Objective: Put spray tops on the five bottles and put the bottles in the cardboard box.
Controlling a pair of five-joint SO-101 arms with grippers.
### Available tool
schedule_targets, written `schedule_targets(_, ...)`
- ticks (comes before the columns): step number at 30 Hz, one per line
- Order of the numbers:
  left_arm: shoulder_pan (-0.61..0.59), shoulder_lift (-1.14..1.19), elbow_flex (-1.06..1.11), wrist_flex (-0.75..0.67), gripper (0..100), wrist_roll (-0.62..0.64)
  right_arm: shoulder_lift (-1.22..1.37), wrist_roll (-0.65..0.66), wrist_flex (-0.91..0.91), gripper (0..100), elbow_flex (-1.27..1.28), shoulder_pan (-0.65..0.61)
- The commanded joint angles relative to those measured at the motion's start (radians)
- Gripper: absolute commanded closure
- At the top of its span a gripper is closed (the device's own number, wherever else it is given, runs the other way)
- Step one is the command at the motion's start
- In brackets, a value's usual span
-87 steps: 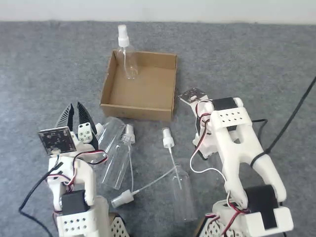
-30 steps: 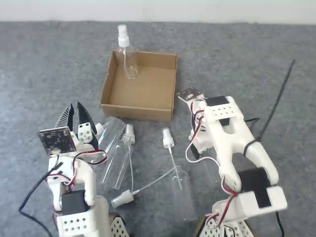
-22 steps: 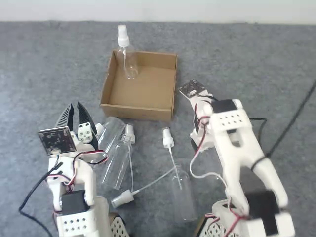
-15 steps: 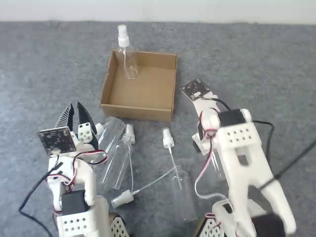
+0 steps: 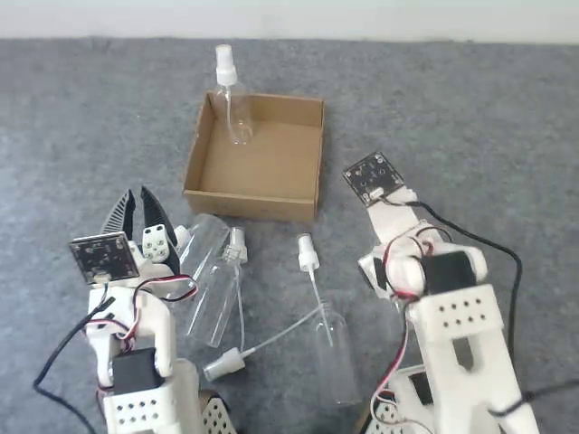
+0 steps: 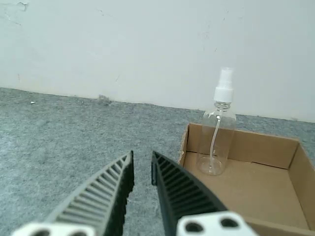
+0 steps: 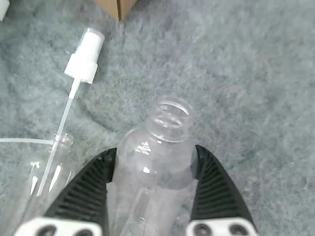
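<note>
My right gripper (image 7: 155, 152) is shut on a clear bottle (image 7: 160, 142) with an open neck, one black finger on each side. Close beside it a white spray top (image 7: 86, 61) trails its tube toward the neck of a second bottle (image 7: 42, 172). In the high view the right arm (image 5: 439, 280) covers the held bottle. Another spray top (image 5: 308, 253) and a lying bottle (image 5: 333, 353) sit to its left. A capped bottle (image 5: 233, 99) stands in the far left corner of the cardboard box (image 5: 258, 197). My left gripper (image 5: 140, 212) hangs open and empty near the box's left front.
Two clear bottles (image 5: 206, 271) lie side by side right of the left arm, a spray top (image 5: 237, 244) resting on them. A loose spray top (image 5: 224, 364) lies near the front with its tube pointing right. Grey carpet covers the table; a white wall (image 6: 147, 44) runs behind the box.
The right arm swung and rose a little, its wrist board shifting right. The left arm, box and loose bottles stayed put.
</note>
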Motion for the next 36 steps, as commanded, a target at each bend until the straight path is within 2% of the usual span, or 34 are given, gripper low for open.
schedule_targets(1,0.003,-0.020,-0.012,-0.034,94,-0.008,-0.116,-0.012,-0.062,98.2,0.038,-0.012)
schedule_targets(6,0.006,-0.020,-0.018,-0.032,94,-0.006,-0.237,-0.100,-0.114,98.2,0.110,-0.010)
schedule_targets(10,0.006,-0.020,-0.027,-0.031,94,-0.006,-0.325,-0.109,-0.145,98.2,0.166,-0.008)
schedule_targets(13,0.009,-0.021,-0.070,0.032,94,-0.005,-0.372,-0.109,-0.154,98.2,0.190,-0.002)
schedule_targets(17,0.064,-0.021,-0.153,0.143,94,-0.011,-0.414,-0.110,-0.154,98.2,0.215,-0.001)
schedule_targets(20,0.129,-0.021,-0.188,0.215,92,-0.077,-0.443,-0.110,-0.154,98.2,0.227,0.015)
schedule_targets(25,0.218,-0.020,-0.191,0.245,91,-0.130,-0.496,-0.141,-0.213,98.2,0.270,0.094)
schedule_targets(29,0.299,-0.018,-0.237,0.324,91,-0.163,-0.524,-0.167,-0.223,98.2,0.282,0.120)
schedule_targets(36,0.324,-0.018,-0.298,0.396,91,-0.186,-0.536,-0.173,-0.223,98.3,0.282,0.157)
